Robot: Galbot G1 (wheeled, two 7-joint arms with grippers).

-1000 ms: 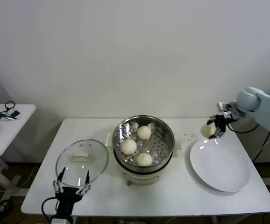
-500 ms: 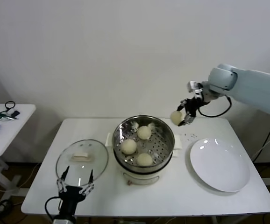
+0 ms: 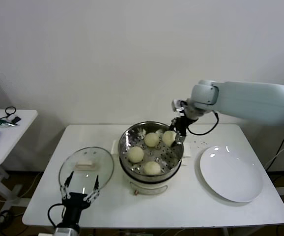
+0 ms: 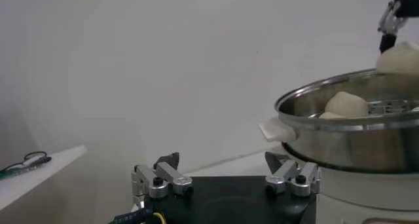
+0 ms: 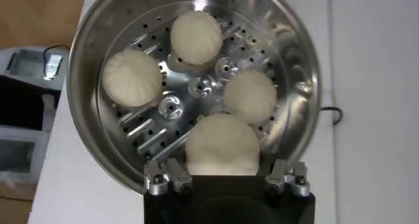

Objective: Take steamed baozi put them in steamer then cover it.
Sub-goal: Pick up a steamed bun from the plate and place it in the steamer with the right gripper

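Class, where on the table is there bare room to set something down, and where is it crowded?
Bare: the plate and the table in front of the steamer. Crowded: the steamer's tray, three baozi plus the right gripper holding a fourth.

The steamer [image 3: 151, 147] is shiny polished metal with a perforated tray, on a smooth cream plastic base. The baozi [image 3: 135, 154] look matt, smooth dough. The lid [image 3: 86, 168] is clear glass. The plate [image 3: 232, 173] is glossy white; the table [image 3: 191, 201] is matt white.
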